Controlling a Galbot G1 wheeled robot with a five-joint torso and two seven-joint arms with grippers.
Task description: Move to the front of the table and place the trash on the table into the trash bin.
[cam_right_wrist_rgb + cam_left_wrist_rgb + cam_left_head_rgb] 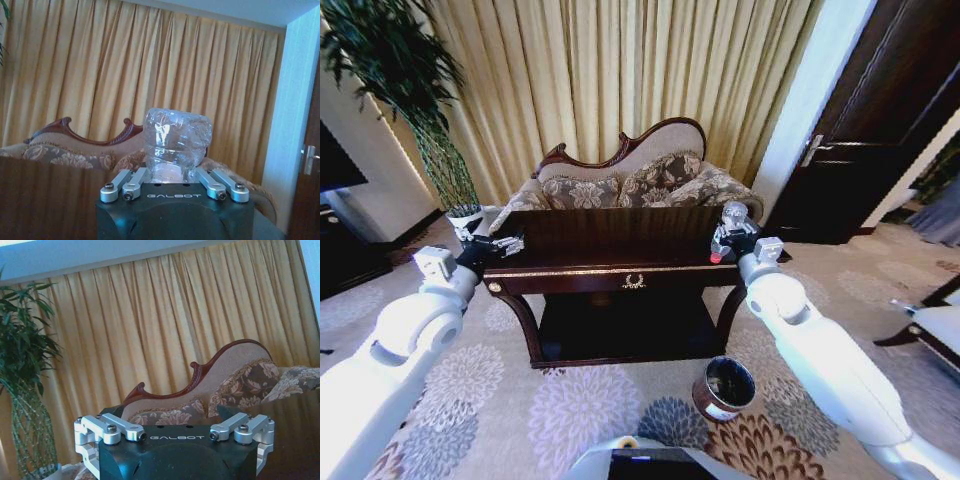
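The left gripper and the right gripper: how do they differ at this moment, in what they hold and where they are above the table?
The right gripper is shut on a clear plastic bottle, while the left gripper holds nothing and is open. The right gripper is over the table's right end, and the left gripper is at its left end. Both are well above the tabletop, and both face the sofa and the curtain.

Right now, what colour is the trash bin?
Dark brown trash bin with a white label; head view.
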